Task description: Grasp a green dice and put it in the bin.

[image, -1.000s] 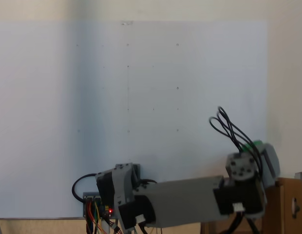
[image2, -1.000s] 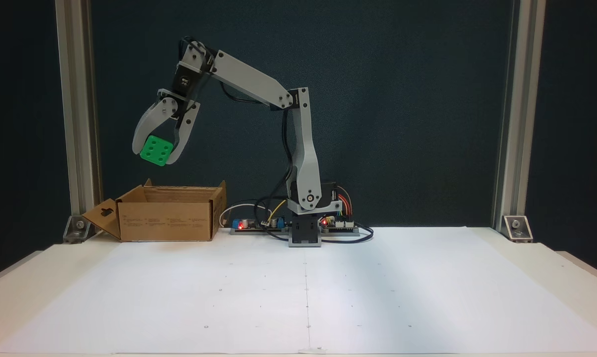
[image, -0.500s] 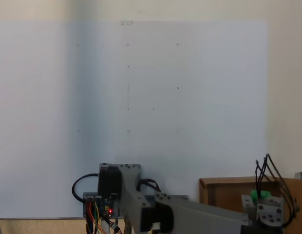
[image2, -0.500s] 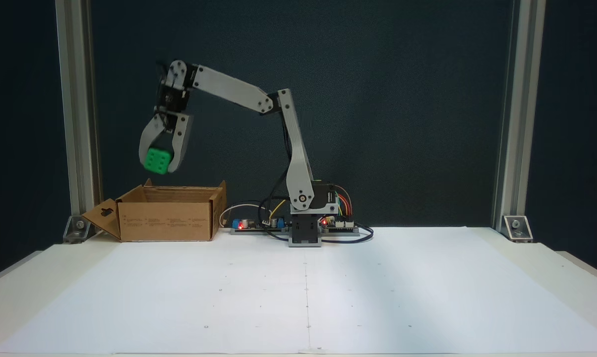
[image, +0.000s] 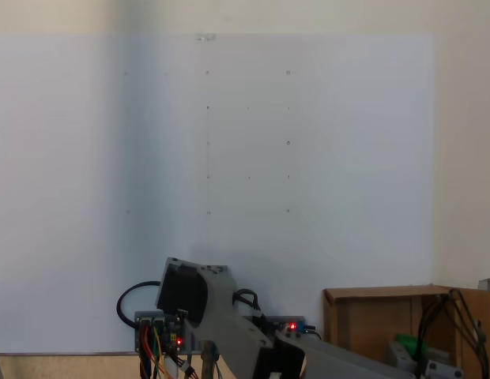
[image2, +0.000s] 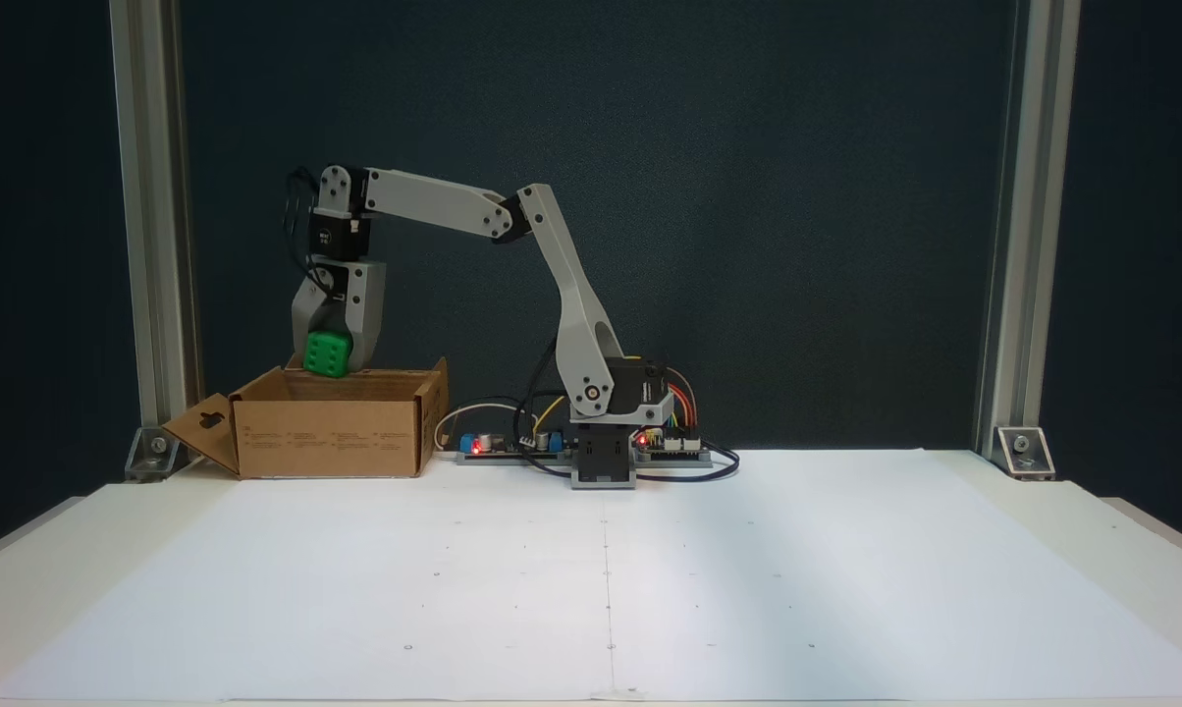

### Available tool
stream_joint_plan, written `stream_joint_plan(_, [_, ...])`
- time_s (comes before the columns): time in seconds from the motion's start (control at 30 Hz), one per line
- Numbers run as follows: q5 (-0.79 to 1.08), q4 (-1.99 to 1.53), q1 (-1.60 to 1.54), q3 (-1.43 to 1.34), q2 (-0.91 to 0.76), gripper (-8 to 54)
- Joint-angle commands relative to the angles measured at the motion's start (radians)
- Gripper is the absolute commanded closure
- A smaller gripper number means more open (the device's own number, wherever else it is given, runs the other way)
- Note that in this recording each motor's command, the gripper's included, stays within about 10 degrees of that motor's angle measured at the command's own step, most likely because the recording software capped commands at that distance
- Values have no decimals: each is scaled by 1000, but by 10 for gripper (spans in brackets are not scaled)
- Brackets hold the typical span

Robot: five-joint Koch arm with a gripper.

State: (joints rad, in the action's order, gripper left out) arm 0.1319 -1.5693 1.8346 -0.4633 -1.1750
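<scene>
The green dice (image2: 328,353) is a small bright green cube with pip dimples, held between the grey fingers of my gripper (image2: 331,358), which is shut on it and points straight down. It hangs at the level of the top rim of the bin (image2: 331,432), a brown cardboard box at the back left of a fixed view. In a fixed view from above, a patch of the green dice (image: 409,348) shows over the tan interior of the bin (image: 363,324), with the gripper body and black cables around it.
A white paper sheet (image2: 601,579) covers the table in front of the arm. The arm's base (image2: 606,457) with circuit boards and wires stands right of the bin. Grey metal posts (image2: 154,236) rise at both back corners. One bin flap (image2: 198,432) folds outward to the left.
The arm has lowered over the bin, bringing the held dice down from well above the box to its rim. The gripper has turned from tilted to pointing straight down.
</scene>
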Motion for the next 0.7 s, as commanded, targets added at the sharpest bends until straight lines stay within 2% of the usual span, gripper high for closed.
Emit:
stream_joint_plan(0.0, [26,-20,15,14,-9,340])
stream_joint_plan(0.47, [38,227,38,-256,-28,340])
stream_joint_plan(0.67, [63,253,38,-276,-71,340])
